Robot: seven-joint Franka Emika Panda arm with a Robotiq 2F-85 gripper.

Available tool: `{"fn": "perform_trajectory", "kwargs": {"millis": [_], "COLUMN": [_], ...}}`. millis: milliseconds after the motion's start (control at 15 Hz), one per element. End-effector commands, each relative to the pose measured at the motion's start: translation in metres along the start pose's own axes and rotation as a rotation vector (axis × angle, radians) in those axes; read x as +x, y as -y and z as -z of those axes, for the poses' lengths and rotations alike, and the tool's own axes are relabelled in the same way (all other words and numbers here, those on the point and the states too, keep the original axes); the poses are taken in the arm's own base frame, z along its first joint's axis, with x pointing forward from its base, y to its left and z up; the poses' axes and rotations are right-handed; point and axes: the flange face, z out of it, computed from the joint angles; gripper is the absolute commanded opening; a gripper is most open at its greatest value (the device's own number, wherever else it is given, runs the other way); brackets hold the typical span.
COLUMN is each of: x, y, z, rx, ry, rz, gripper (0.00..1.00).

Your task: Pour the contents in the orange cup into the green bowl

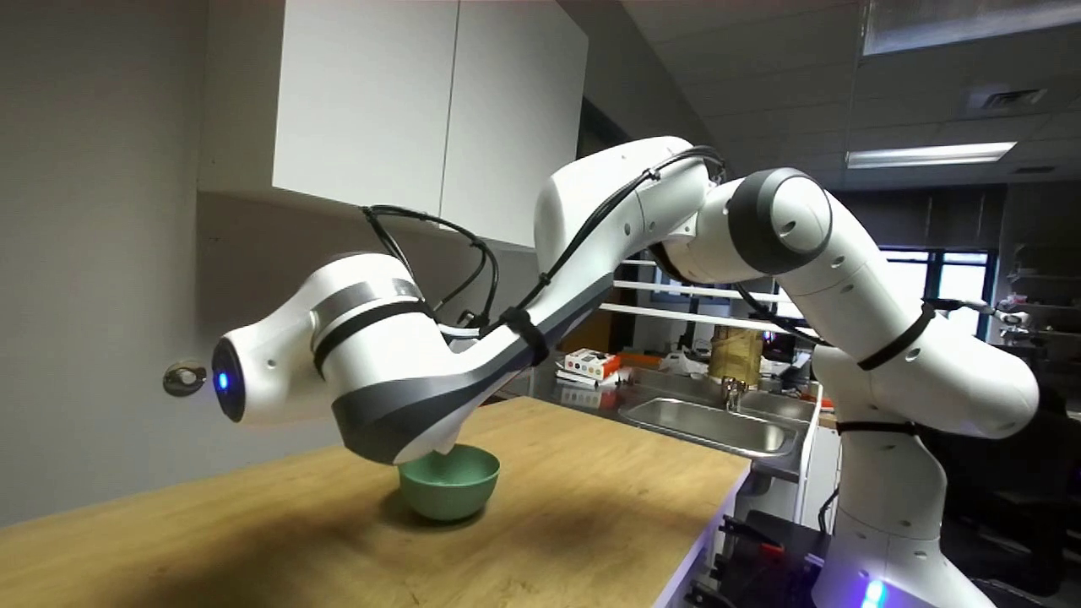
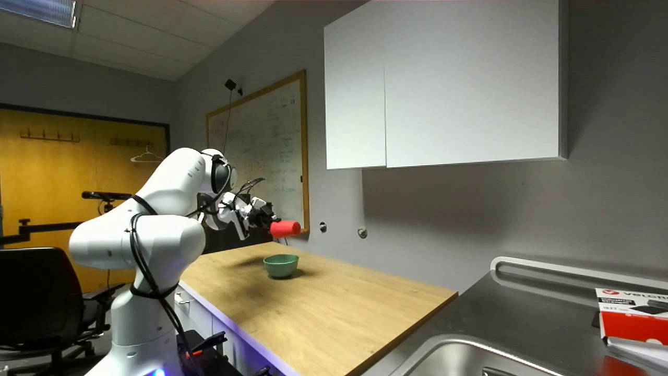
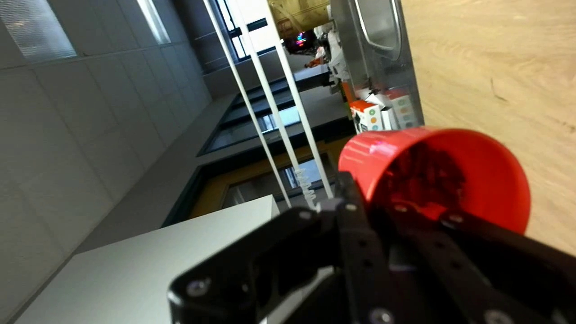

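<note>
On the flat, pale-brown wooden tabletop [image 1: 608, 460], in an exterior view: round, smooth green bowl [image 1: 450, 488], material unclear, standing upright, nearer than the grey, round-cornered steel sink [image 1: 709, 426] and left of it. White jointed arm [image 1: 397, 363] masks part of the rim, and whatever the arm carries. Bowl's inside not readable.

In an exterior view: small, tapered, red-orange plastic tumbler, the orange cup [image 2: 285, 228], held in the air, tipped nearly onto its side, above bowl height and apart from it. Whether squarely over the bowl, cannot tell. Bowl stands toward the far end; nothing shows above its rim.

In the wrist view: black metal pincer [image 3: 377, 204] drawn narrow, pinching the cup's wall, one side seemingly inside the mouth. Dark reddish contents [image 3: 425, 175], too dim to name, appear to sit deep in the cup.

Judgement: grasp and lift done, tilt partly; pour probably not yet made. Left to do: bring the mouth over the bowl, tip it further down, empty it out.
</note>
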Motion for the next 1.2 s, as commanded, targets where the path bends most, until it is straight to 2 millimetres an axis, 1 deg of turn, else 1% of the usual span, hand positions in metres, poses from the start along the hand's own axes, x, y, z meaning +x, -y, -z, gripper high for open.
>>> {"fn": "perform_trajectory", "kwargs": {"millis": [0, 400, 1133], "x": [0.019, 0.030, 0.037], "y": [-0.004, -0.006, -0.010], "z": [0.008, 0.014, 0.020], "rx": [-0.083, -0.170, -0.306], "ry": [-0.018, -0.047, -0.071], "rz": [-0.022, -0.026, -0.017], "gripper": [0.02, 0.02, 0.02]}}
